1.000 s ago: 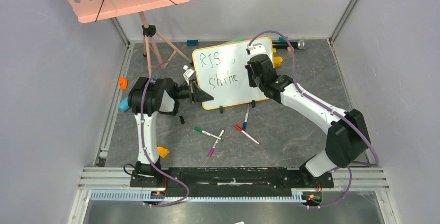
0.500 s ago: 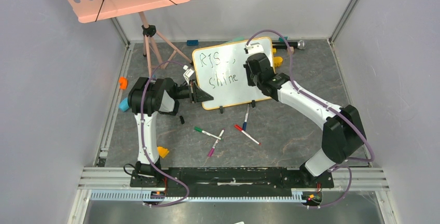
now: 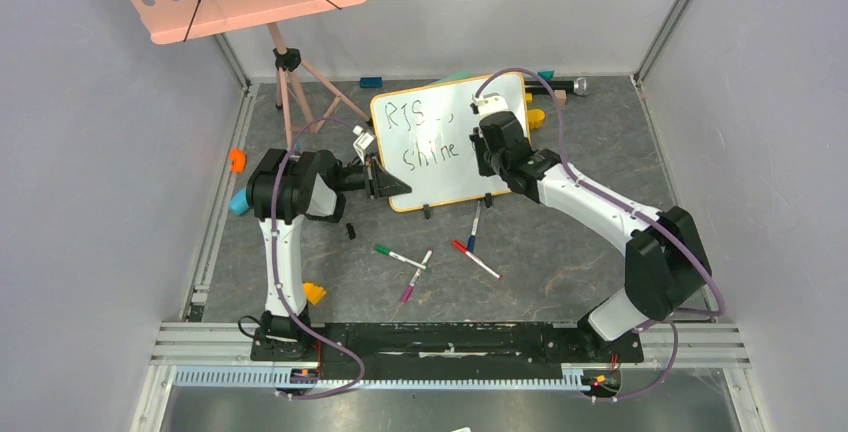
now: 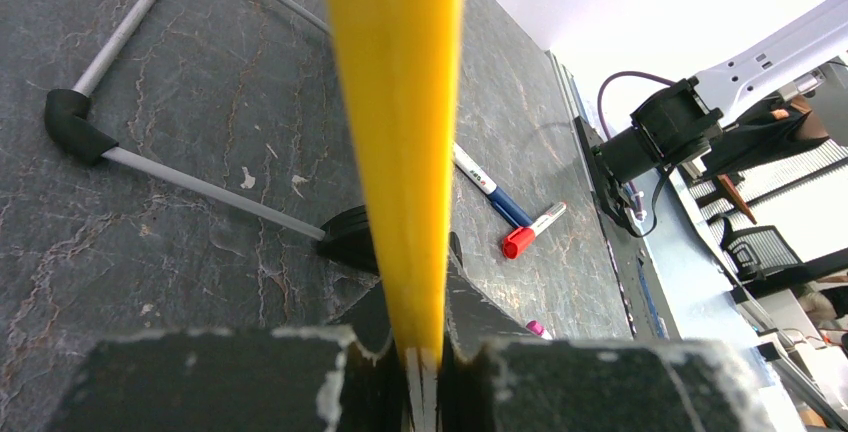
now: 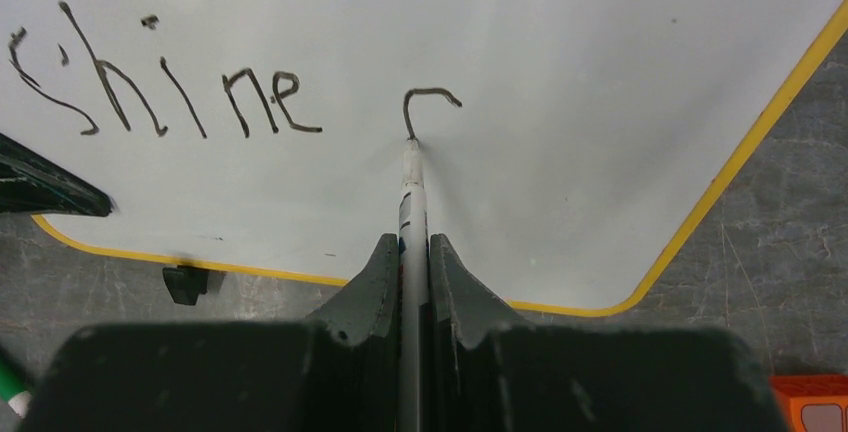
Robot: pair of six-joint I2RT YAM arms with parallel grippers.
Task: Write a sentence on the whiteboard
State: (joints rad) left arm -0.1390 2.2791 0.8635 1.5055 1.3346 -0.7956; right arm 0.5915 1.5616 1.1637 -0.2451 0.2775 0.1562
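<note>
At the back of the bench (image 3: 560, 242), two arms meet on the whiteboard (image 3: 440, 187).

From where I stand, the left arm rises from its base, bends at the elbow and reaches sideways. The left pincer (image 3: 385, 182) is narrowed hard onto the board's yellow rim at its lower left edge. The right arm stretches diagonally from a raised elbow, wrist over the board's right half. The right pincer (image 5: 410, 262) is clamped on a thin marker (image 5: 412, 202), whose tip touches a small hooked stroke (image 5: 430, 100) just after "shine". The sentence (image 3: 428, 150) sits in two lines on the tilted board. Loose pens (image 3: 400, 255) lie in front of it.
</note>
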